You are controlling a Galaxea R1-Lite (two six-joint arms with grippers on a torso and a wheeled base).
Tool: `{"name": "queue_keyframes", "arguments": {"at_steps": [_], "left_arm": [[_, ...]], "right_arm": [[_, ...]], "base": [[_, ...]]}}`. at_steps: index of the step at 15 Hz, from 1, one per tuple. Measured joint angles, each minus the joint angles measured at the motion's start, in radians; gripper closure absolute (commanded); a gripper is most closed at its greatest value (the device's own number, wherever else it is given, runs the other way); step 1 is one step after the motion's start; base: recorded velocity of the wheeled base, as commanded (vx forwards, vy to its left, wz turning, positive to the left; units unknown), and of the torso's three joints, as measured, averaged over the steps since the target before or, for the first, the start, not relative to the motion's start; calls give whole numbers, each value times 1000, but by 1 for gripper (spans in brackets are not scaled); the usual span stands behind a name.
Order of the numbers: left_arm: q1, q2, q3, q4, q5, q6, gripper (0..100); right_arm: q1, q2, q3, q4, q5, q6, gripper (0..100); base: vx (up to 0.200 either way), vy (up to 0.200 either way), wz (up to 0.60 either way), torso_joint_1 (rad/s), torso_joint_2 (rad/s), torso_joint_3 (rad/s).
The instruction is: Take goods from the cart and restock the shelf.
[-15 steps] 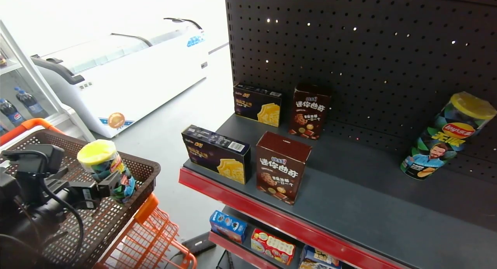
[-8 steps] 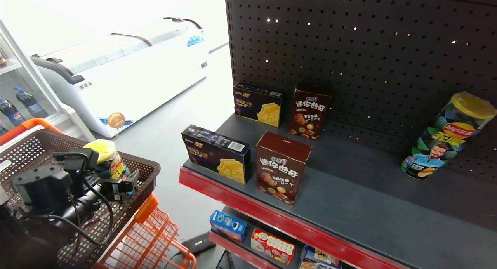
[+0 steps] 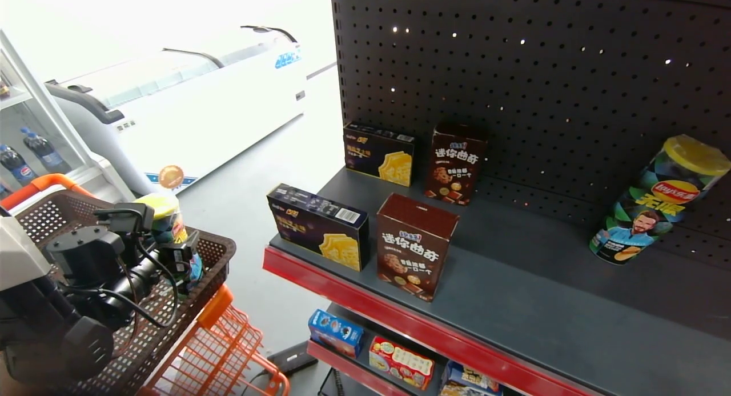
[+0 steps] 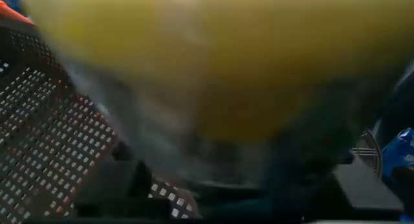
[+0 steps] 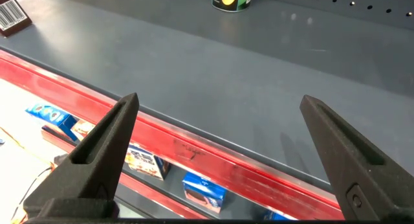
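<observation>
Clamping chip can (image 3: 169,229), left pincer (image 3: 181,252), right pincer (image 5: 218,101) spread wide

The can (image 3: 173,231) in the left gripper (image 3: 181,258) wears a glossy printed wrap and a smooth yellow plastic lid (image 3: 154,203). Under the right gripper (image 5: 223,153) and its matt black fingers (image 5: 97,166), the shelf (image 5: 226,75) is matt grey metal, its front lip (image 5: 194,145) glossy red.

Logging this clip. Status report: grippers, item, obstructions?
Left gripper shut on chip can, at cart basket. Right gripper open, by shelf front. Boxes crowd shelf's left end.
</observation>
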Motion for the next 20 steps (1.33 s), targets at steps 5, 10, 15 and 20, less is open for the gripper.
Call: {"name": "queue_keyframes", "arguments": {"at_steps": [5, 10, 15, 20], "left_arm": [[0, 2, -36, 6, 0, -3, 100], [-24, -127, -131, 106, 0, 20, 100], [-61, -379, -186, 412, -45, 37, 100], [-182, -573, -119, 547, -109, 28, 100]], "right_arm": [[0, 0, 1, 0, 0, 0, 0], [0, 0, 0, 0, 0, 0, 0], [0, 0, 0, 0, 0, 0, 0], [0, 0, 1, 0, 0, 0, 0]], "base": [[0, 0, 0, 0, 0, 0], [0, 0, 0, 0, 0, 0], [0, 0, 0, 0, 0, 0], [0, 0, 0, 0, 0, 0]]}}
